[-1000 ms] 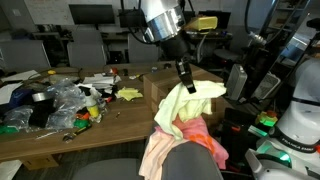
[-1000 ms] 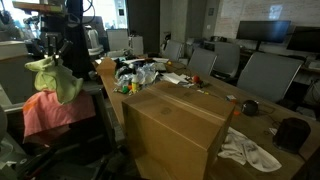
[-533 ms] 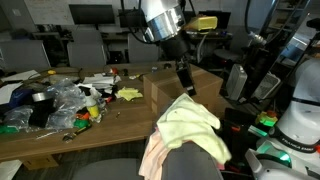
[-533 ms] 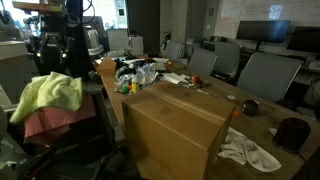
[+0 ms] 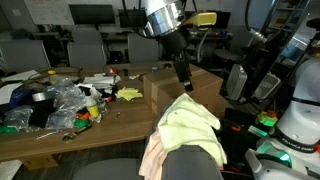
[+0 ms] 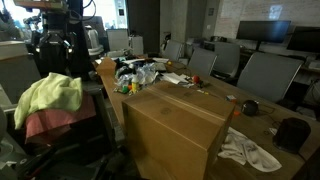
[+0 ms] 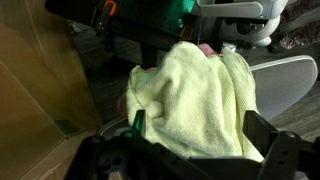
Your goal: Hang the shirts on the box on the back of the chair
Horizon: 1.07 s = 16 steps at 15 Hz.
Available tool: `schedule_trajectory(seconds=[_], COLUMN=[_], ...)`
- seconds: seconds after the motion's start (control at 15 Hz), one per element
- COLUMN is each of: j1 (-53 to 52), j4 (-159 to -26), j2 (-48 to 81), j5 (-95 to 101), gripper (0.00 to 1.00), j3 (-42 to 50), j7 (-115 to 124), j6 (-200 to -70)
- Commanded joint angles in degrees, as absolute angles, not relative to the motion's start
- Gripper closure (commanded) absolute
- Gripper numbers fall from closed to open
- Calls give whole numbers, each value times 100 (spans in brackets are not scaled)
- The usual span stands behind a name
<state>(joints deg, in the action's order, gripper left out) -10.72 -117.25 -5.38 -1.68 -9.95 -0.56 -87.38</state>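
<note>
The pale yellow-green shirt [image 5: 190, 122] lies draped over the top of the grey chair's backrest [image 5: 197, 163], on top of peach and pink shirts [image 5: 153, 155]. In an exterior view the same pile [image 6: 50, 95] shows yellow-green above peach [image 6: 55, 122]. My gripper [image 5: 183, 78] hangs just above the pile, open and holding nothing. In the wrist view its fingers [image 7: 137, 122] straddle the yellow-green shirt [image 7: 195, 95] without pinching it. The brown cardboard box [image 6: 170, 125] stands beside the chair with nothing on it that I can see.
A wooden table [image 5: 100, 125] beyond the box carries plastic bags and small clutter [image 5: 55, 100]. A white cloth [image 6: 250, 150] lies on the table by the box. Other grey office chairs [image 6: 265, 70] stand behind. White equipment [image 5: 300, 115] is close to the chair.
The gripper opened and let go of the yellow-green shirt, which dropped from hanging in the jaws onto the chair back. The gripper has lifted slightly.
</note>
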Motion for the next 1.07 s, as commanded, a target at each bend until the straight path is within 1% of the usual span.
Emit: schedule_trajectory(seconds=[0.0,0.4,0.67,1.0], j1=[-884,-336,80,576], j4=[-11636,-11581,-12014,-12893], j2=[-996,-1914,-2678,-3588], j5=[130,215,148,23], gripper=[0,0,0,0], j3=[-878,-356,36,444], j7=[198,412,592,906], j6=[-9071,-9241,-9558,-10203])
